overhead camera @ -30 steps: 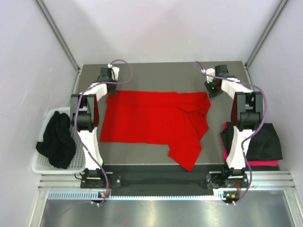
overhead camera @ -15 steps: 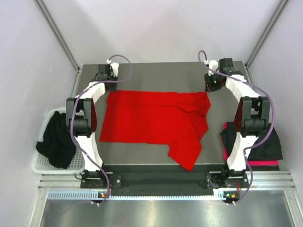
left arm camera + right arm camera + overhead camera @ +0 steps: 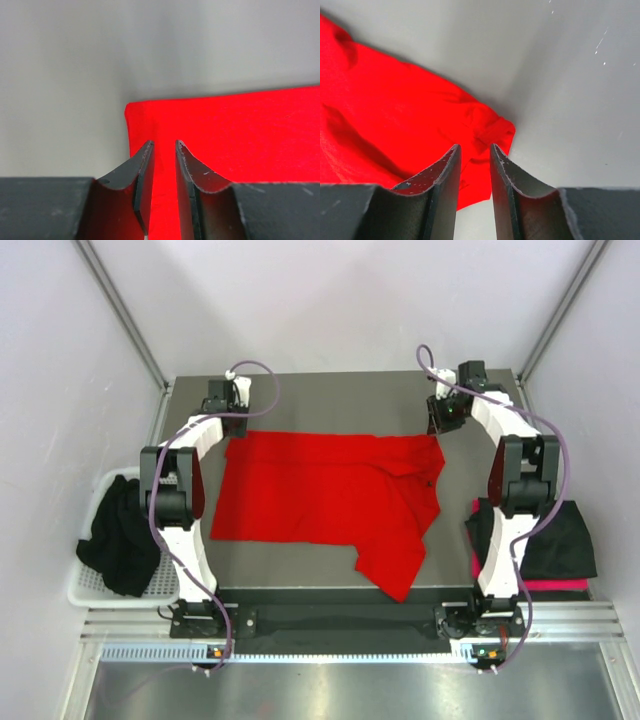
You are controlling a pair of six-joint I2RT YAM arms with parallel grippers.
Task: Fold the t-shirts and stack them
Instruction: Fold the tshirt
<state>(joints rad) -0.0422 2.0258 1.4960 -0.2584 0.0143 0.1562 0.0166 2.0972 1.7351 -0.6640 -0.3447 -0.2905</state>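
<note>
Overhead only: far left, the white mesh basket [image 3: 86,590] holds a heaped black t-shirt [image 3: 118,537]. Wrist view: the left gripper [image 3: 163,145] sits over the far-left corner of the red t-shirt [image 3: 320,490], fingers narrowly apart and clamping nothing. Cloth smooth there, rumpled rightward. The right gripper [image 3: 472,147] is likewise parted above a crumpled corner. Far right, a black shirt [image 3: 560,535] is partly hidden behind the arm.

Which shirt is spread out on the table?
The bright red t-shirt, lying wide open in the middle. One black t-shirt is bunched up in the white basket on the left; the other black t-shirt lies off to the right.
</note>
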